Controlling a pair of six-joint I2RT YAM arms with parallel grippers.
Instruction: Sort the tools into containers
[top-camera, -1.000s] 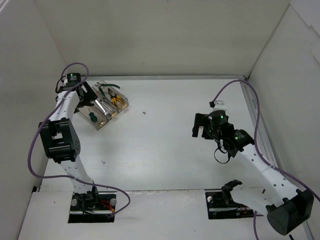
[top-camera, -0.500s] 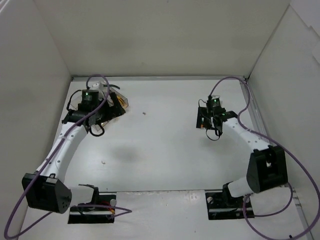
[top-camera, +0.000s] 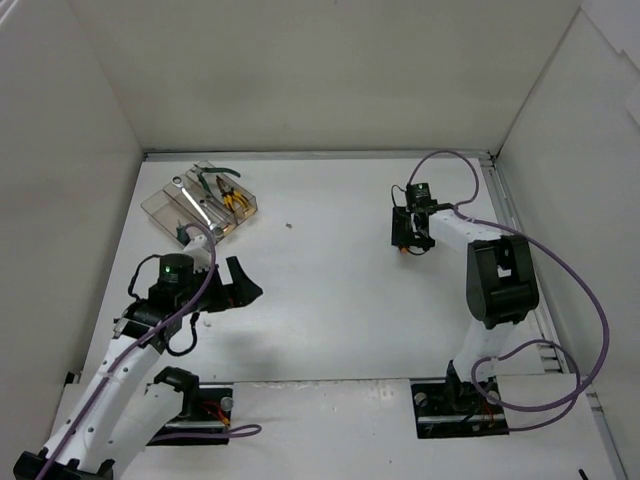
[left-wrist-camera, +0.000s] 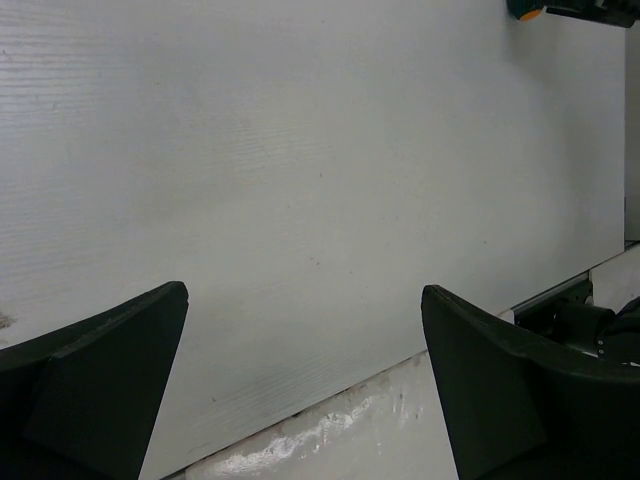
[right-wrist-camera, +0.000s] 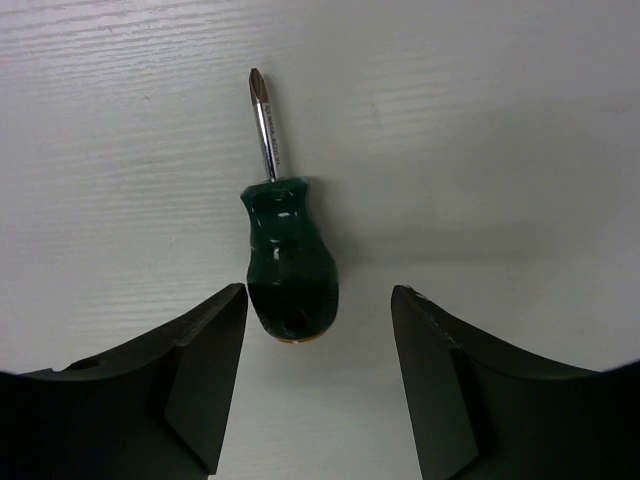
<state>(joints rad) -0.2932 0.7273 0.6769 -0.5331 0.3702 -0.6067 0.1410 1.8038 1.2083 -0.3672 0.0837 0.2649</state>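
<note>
Retreat marks the left side: half a second ago the left gripper (top-camera: 243, 286) hung over the bins, and now it sits pulled back toward the near left of the table (top-camera: 330, 310), well apart from them. Its jaws stand wide apart with nothing between them; the left wrist view shows mostly bare table past its fingers (left-wrist-camera: 110, 350).

Farther out on the right, the right gripper (right-wrist-camera: 319, 292) keeps to about the same spot as before, while its arm has reached forward and come down lower behind it. Its jaws are partly drawn in and straddle the handle of a stubby screwdriver (right-wrist-camera: 288, 262). This lies flat on the table, green-handled with an orange butt end, its shaft pointing away from the wrist. One finger (right-wrist-camera: 200, 370) is just beside the handle; whether it touches I cannot tell. The other stands clear, with table showing in the gap, so nothing is clamped yet.

At the far left the bins (top-camera: 160, 208), uncovered now, hold a silver wrench (top-camera: 192, 203), green-handled pliers (top-camera: 214, 181), yellow-handled pliers (top-camera: 236, 201) and a green screwdriver (top-camera: 183, 235).
</note>
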